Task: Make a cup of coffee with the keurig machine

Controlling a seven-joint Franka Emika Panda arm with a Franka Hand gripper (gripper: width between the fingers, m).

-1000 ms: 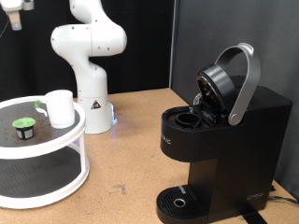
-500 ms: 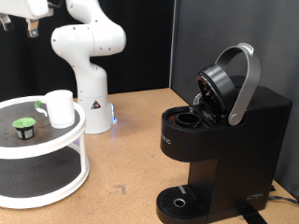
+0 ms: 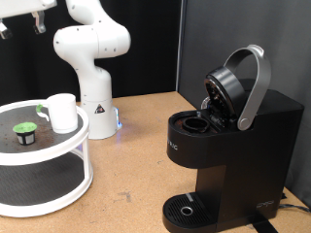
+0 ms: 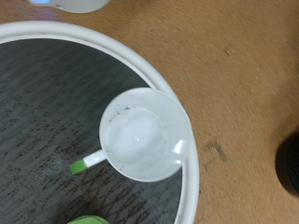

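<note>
The white cup [image 3: 63,112] stands upright on the top tier of a round white stand [image 3: 58,146], at the exterior view's left. In the wrist view the cup [image 4: 142,133] shows from straight above, empty, with a green-tipped handle. A small dark pod with a green top [image 3: 22,130] sits beside it. The black keurig machine [image 3: 233,146] stands at the right with its lid raised and its pod chamber [image 3: 197,123] empty. My gripper [image 3: 21,27] hangs high above the stand at the top left, open and empty. Its fingers do not show in the wrist view.
The white arm base [image 3: 92,92] stands behind the stand. The stand's rim [image 4: 177,84] curves around the cup in the wrist view. Brown tabletop [image 3: 136,146] lies between stand and machine. A dark backdrop closes the rear.
My gripper has shifted slightly to the right along the exterior view's top edge. The cup, pod and machine have not moved.
</note>
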